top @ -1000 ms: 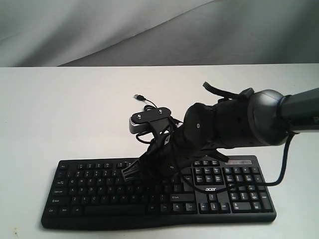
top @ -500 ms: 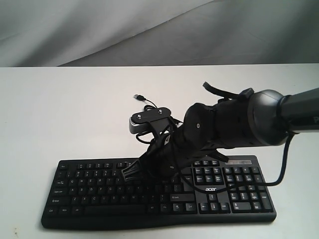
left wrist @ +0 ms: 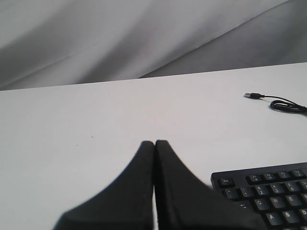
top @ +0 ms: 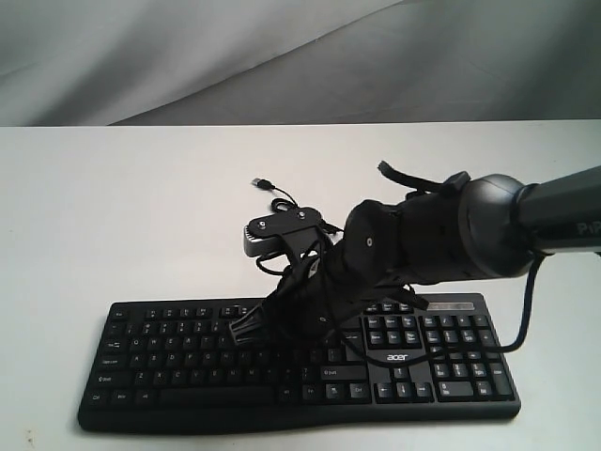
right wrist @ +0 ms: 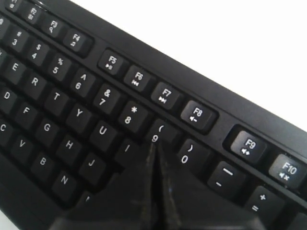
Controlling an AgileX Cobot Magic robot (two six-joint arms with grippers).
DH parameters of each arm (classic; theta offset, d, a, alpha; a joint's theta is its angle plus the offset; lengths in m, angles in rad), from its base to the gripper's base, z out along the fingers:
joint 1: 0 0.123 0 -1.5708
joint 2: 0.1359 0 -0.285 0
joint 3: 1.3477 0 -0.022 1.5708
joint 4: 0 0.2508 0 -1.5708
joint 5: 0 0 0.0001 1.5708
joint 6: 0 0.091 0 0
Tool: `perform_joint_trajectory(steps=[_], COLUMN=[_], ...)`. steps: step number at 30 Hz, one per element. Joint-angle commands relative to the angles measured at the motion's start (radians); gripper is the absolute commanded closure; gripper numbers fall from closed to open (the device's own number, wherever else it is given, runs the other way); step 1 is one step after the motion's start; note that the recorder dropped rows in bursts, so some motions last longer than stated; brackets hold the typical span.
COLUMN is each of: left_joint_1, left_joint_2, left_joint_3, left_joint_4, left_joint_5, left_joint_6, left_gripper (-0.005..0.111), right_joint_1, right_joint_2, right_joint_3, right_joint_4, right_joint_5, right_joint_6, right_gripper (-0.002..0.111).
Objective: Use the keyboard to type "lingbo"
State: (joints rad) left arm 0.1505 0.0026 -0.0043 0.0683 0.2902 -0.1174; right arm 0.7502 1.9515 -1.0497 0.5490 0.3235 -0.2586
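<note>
The black keyboard (top: 188, 362) with white legends and an acer logo lies at the table's near edge; its thin USB cable (top: 272, 193) trails behind it. My right gripper (top: 246, 328) reaches across from the right, shut and empty, its tip low over the upper middle key rows. In the right wrist view the gripper (right wrist: 154, 146) points at the keyboard (right wrist: 57, 96) just below the 9 key, between I and 0. Left of the keyboard (left wrist: 268, 196), my left gripper (left wrist: 154, 143) is shut and empty above bare table, with the cable (left wrist: 283, 103) beyond.
The white table (top: 113, 207) stretches behind and left of the keyboard. A grey backdrop (top: 282, 56) hangs at the back. The right arm's body (top: 441, 235) and its wrist camera (top: 282, 228) hang over the keyboard's middle and hide several keys.
The right arm has dipped and shifted slightly, bringing its shut tip a little lower toward the keys. The keyboard has not moved.
</note>
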Motion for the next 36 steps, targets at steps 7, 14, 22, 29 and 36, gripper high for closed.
perform_joint_trajectory(steps=[7, 14, 22, 29, 36], left_joint_1=[0.002, 0.002, 0.002, 0.002, 0.002], left_joint_2=[-0.003, -0.003, -0.003, -0.003, -0.003], left_joint_3=[0.004, 0.004, 0.004, 0.004, 0.004], left_joint_4=[-0.008, -0.008, -0.008, -0.008, -0.008], left_joint_5=[-0.005, -0.005, -0.005, -0.005, -0.005], left_joint_6=[-0.004, -0.004, -0.004, -0.004, -0.004], left_gripper=[0.106, 0.106, 0.106, 0.106, 0.106], right_joint_1=[-0.004, -0.004, -0.004, -0.004, -0.004], right_joint_2=[-0.13, -0.267, -0.569, -0.877, -1.044], right_joint_3=[0.005, 0.026, 0.144, 0.145, 0.145], right_joint_4=[-0.028, -0.09, -0.153, -0.169, -0.395], right_joint_5=[0.005, 0.062, 0.042, 0.127, 0.136], right_joint_6=[-0.001, -0.001, -0.003, -0.001, -0.001], right_gripper=[0.108, 0.108, 0.108, 0.108, 0.108])
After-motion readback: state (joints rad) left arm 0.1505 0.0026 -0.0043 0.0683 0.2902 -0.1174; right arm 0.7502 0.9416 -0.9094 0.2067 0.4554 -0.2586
